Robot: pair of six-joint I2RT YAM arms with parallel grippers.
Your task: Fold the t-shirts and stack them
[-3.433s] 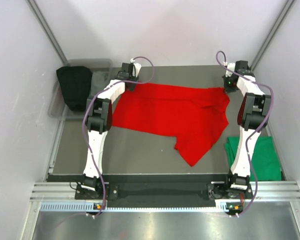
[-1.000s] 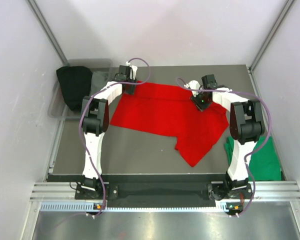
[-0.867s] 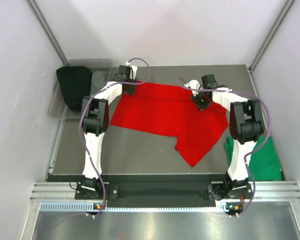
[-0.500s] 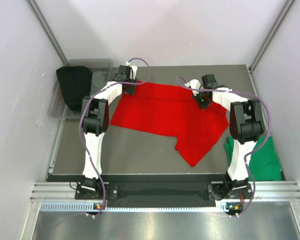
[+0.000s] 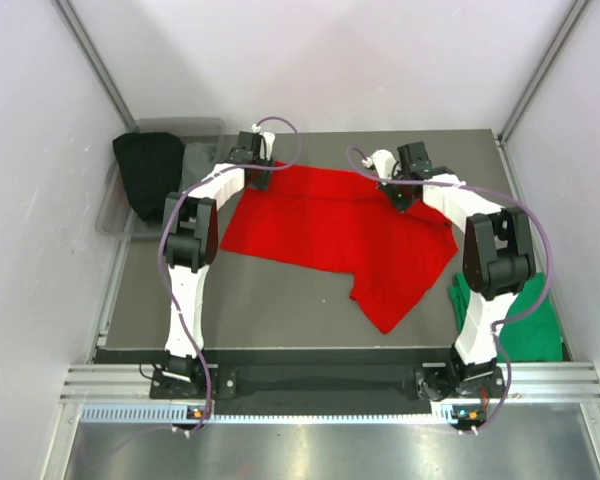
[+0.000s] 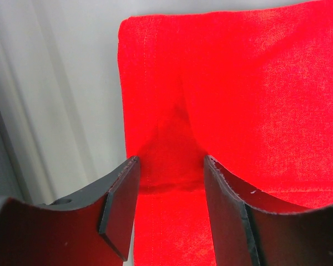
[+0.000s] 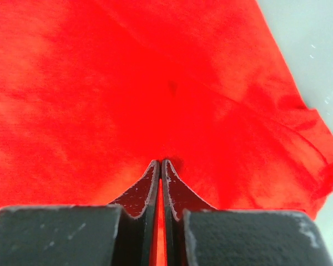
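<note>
The left arm (image 5: 192,250) reaches far across the table (image 5: 270,300) to the back left corner of the red t-shirt (image 5: 330,225). The right arm (image 5: 490,255) bends at the elbow and leans in to the left, so its tip is over the right part of the same shirt, in from the back edge. The red t-shirt lies spread out on the table, with one part hanging down toward the front. The green t-shirt (image 5: 530,315) lies folded flat at the right edge, beside the right arm, well apart from both tips. From above you can see all this, and a black cloth (image 5: 148,175) off to the left, but the tips are too small to read. The close views show more. The left pincer (image 6: 171,163) has its two dark fingers (image 6: 119,199) apart, one on each side of a little bump of red cloth near the shirt's corner. The right pincer (image 7: 160,162) is pressed together, with nothing between its fingers, just above the red cloth.
</note>
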